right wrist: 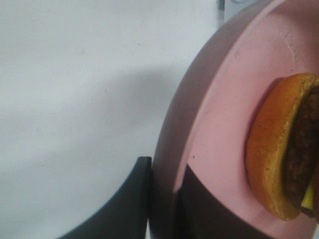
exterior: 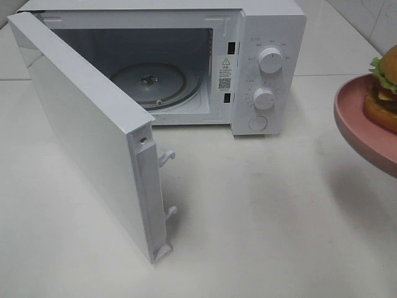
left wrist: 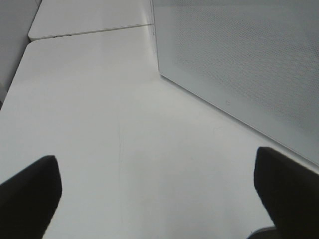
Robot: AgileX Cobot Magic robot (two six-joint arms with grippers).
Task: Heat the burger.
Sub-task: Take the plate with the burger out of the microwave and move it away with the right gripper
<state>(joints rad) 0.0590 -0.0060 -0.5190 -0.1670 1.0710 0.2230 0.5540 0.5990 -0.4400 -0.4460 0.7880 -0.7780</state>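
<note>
The burger (exterior: 386,87) sits on a round pink plate (exterior: 358,124) that hangs above the table at the right edge of the exterior high view, right of the microwave (exterior: 273,37). My right gripper (right wrist: 164,196) is shut on the plate's rim (right wrist: 219,114), one dark finger under it and one on top, with the burger (right wrist: 276,154) close by. My left gripper (left wrist: 158,186) is open and empty over the bare table beside the microwave door (left wrist: 239,64). Neither gripper shows in the exterior high view.
The microwave door (exterior: 80,130) stands swung wide open toward the front left, its latch hooks (exterior: 167,158) pointing right. A glass turntable (exterior: 155,84) lies inside the cavity. Two knobs (exterior: 270,60) and a button are on the right panel. White table (exterior: 260,217) spreads in front.
</note>
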